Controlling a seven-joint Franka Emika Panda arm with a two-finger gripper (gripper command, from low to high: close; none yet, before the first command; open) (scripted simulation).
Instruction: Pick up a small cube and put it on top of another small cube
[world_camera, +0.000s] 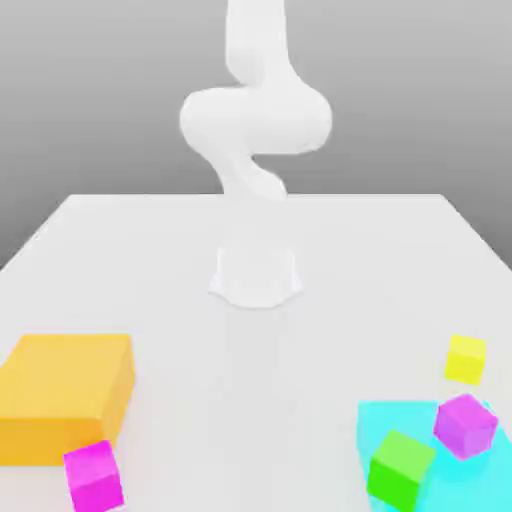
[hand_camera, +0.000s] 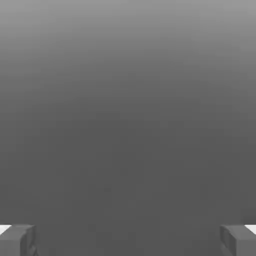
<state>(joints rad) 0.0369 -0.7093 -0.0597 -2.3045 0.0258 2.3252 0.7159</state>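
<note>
Orange block (world_camera: 65, 395) at exterior view's left, on white table (world_camera: 250, 230). Pink cube (world_camera: 94, 476) just in front of block's near right corner, on table. Arm (world_camera: 255, 120) rises at centre back. Right side: yellow cube (world_camera: 466, 358); purple cube (world_camera: 465, 424) and green cube (world_camera: 400, 467) on cyan patch (world_camera: 440, 480). Gripper (hand_camera: 128, 240) wide open, fingers (hand_camera: 17, 240) far apart, holding nothing.

Plain white table (world_camera: 400, 250) under even light, smooth grey backdrop behind
</note>
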